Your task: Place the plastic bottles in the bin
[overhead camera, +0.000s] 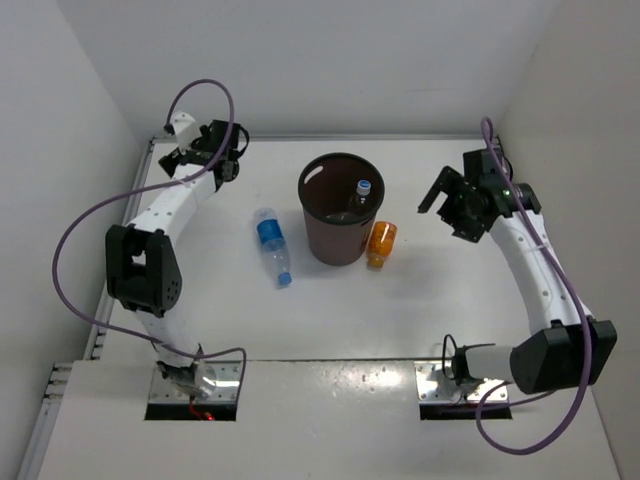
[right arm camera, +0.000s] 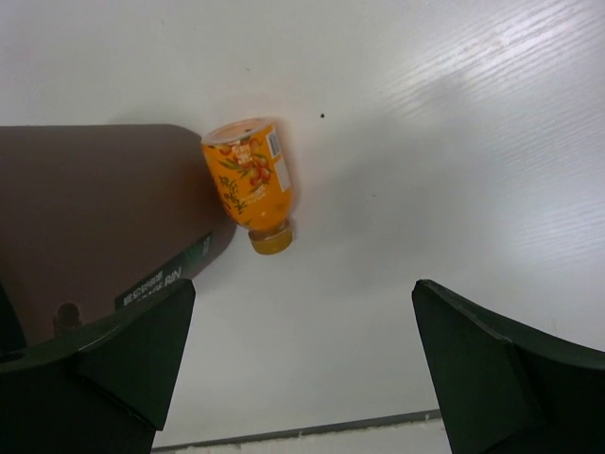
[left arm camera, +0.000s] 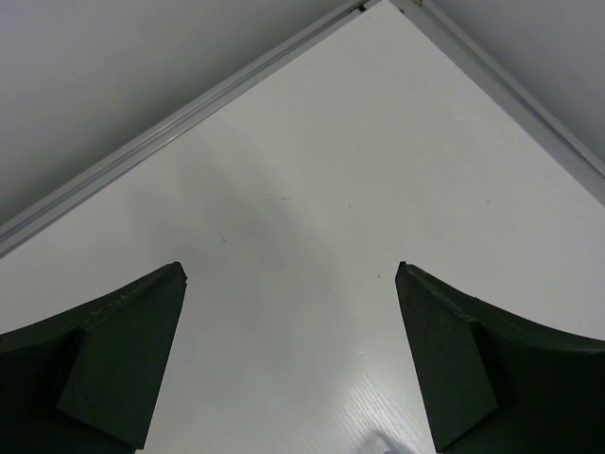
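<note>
The dark brown bin (overhead camera: 335, 240) stands at the table's middle back. A clear bottle with a blue cap (overhead camera: 359, 195) leans inside it. The clear bottle with the blue label (overhead camera: 271, 243) lies on the table left of the bin. The orange bottle (overhead camera: 381, 243) lies against the bin's right side; it also shows in the right wrist view (right arm camera: 250, 184) beside the bin wall (right arm camera: 95, 218). My right gripper (overhead camera: 448, 212) (right arm camera: 304, 288) is open and empty, right of the orange bottle. My left gripper (overhead camera: 222, 150) (left arm camera: 291, 274) is open and empty at the far left back. No other bottle shows.
White walls enclose the table on the left, back and right. The left wrist view shows the wall's base rail (left arm camera: 180, 123) and a table corner. The arm bases sit at the near edge.
</note>
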`<move>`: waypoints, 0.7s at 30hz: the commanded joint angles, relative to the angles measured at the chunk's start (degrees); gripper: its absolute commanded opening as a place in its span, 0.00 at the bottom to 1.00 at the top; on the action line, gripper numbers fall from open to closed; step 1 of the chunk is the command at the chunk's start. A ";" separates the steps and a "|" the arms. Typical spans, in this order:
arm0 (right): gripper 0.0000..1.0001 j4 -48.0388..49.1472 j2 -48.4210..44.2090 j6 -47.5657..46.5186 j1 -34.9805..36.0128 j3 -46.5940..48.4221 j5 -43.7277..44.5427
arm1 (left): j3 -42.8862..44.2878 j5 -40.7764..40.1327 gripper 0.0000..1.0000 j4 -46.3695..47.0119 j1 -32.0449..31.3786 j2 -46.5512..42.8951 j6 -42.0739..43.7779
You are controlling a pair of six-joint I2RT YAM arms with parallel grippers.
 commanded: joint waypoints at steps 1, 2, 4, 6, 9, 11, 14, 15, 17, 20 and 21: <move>1.00 0.86 0.82 -0.63 -0.92 -1.39 -3.41 | 2.28 2.58 1.00 1.58 1.33 2.80 -0.51; 1.00 0.86 1.43 -0.10 -0.93 -2.00 -4.20 | 3.23 2.59 1.00 1.58 1.94 3.33 0.02; 1.00 0.86 1.44 0.42 -0.93 -2.61 -4.99 | 3.95 4.08 1.00 1.58 2.56 4.73 0.02; 1.00 1.56 0.83 1.12 -0.93 -4.02 -5.52 | 4.47 4.61 1.00 2.10 3.18 5.44 0.02; 1.00 2.88 -0.06 1.66 -1.45 -6.74 -7.27 | 5.00 5.13 1.00 2.10 3.71 6.76 -0.59; 1.00 3.50 -0.58 1.66 -1.45 -7.45 -8.06 | 5.00 5.83 1.00 2.63 3.71 6.76 -0.59; 1.00 4.55 -0.06 1.66 -1.98 -7.98 -9.74 | 4.47 6.46 1.00 3.16 3.71 6.76 0.02; 1.00 4.55 0.55 2.18 -1.98 -7.98 -10.44 | 4.47 6.46 1.00 3.16 3.71 7.37 0.54; 1.00 6.04 1.17 2.19 -1.98 -7.98 -11.05 | 5.09 6.46 1.00 4.38 3.71 7.38 1.33; 1.00 6.84 2.49 2.19 -1.98 -8.50 -12.20 | 3.25 7.25 1.00 5.44 3.71 6.67 1.87; 1.00 7.62 3.19 2.71 -1.98 -8.51 -12.90 | 2.63 7.77 1.00 5.97 3.71 5.89 1.87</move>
